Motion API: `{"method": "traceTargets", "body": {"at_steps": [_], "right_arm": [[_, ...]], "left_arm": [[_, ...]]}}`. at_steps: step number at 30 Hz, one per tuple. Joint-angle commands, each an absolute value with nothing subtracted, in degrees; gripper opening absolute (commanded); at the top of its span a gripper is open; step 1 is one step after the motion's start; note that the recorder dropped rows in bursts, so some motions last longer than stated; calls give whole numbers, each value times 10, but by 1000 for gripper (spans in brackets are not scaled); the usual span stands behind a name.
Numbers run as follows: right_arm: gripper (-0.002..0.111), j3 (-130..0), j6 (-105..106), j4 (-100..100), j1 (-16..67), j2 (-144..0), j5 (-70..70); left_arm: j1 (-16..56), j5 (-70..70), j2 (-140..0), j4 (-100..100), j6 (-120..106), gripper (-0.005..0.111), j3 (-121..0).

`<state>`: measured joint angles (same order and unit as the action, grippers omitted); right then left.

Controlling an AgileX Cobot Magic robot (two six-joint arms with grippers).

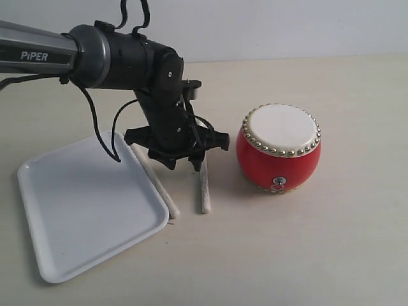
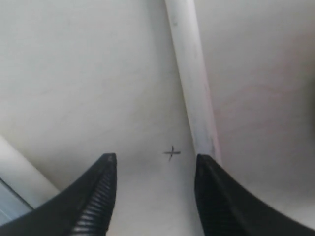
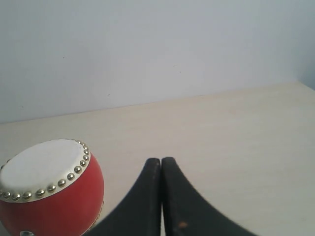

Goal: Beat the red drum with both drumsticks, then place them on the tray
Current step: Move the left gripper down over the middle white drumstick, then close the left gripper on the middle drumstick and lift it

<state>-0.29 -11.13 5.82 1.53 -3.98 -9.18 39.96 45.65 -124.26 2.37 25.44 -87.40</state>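
1. Two drumsticks lie flat on the table, with the tray at 9 o'clock and the red drum at 3 o'clock.
2. Left gripper hangs released over one stick, which runs off-centre beside one fingertip, likely lining up a grasp.
3. Right gripper is clenched on nothing.
4. Glossy red barrel, cream skin, gold studs, standing upright.

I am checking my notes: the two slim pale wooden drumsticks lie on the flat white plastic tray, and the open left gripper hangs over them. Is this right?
Not quite. The two slim pale wooden drumsticks lie on the table beside the flat white plastic tray, not on it, as the exterior view shows. The open left gripper does hang over them.
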Motion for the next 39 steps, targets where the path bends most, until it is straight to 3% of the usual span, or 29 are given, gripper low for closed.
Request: {"method": "traceTargets", "body": {"at_steps": [1,28,30,35,39], "right_arm": [[0,0,-107,60,13,-43,-89],[0,0,-106,60,13,-43,-89],[0,0,-106,60,13,-43,-89],[0,0,-106,60,13,-43,-89],[0,0,-106,60,13,-43,-89]], "left_arm": [[412,432,-1231,38,261,48,-859],[440,414,-1262,39,310,48,-860],[440,414,-1263,39,310,41,-860],[440,416,-1264,36,295,3,-860],[438,424,-1256,31,284,0,-860]]}}
